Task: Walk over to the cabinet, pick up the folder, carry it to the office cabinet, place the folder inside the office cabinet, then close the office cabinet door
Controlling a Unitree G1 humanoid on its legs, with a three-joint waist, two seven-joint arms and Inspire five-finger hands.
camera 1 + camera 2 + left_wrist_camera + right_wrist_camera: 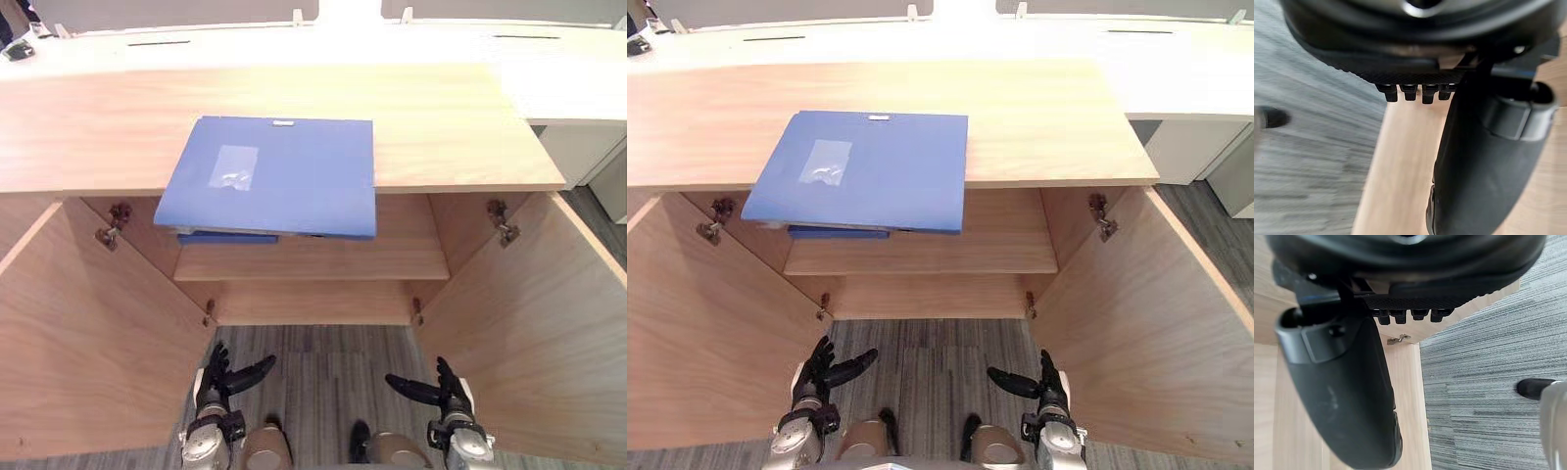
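Hovering low over the grey floor (323,364) with left hand (217,384) and right hand (443,394), fingers (1409,92) hanging released on both, grasping nothing. Facing a wooden cabinet (441,127) with left door (88,343) and right door (529,323) standing wide open. Seeing the blue folder (284,176) lying flat on the cabinet's top, front edge overhanging the opening above the inner shelf (323,262). Noticing a darker blue strip (227,237) just under that edge; cannot tell whether resting on the shelf. Catching a metal hinge (1397,339) in the right wrist view; getting plain wood and floor in the left wrist view.
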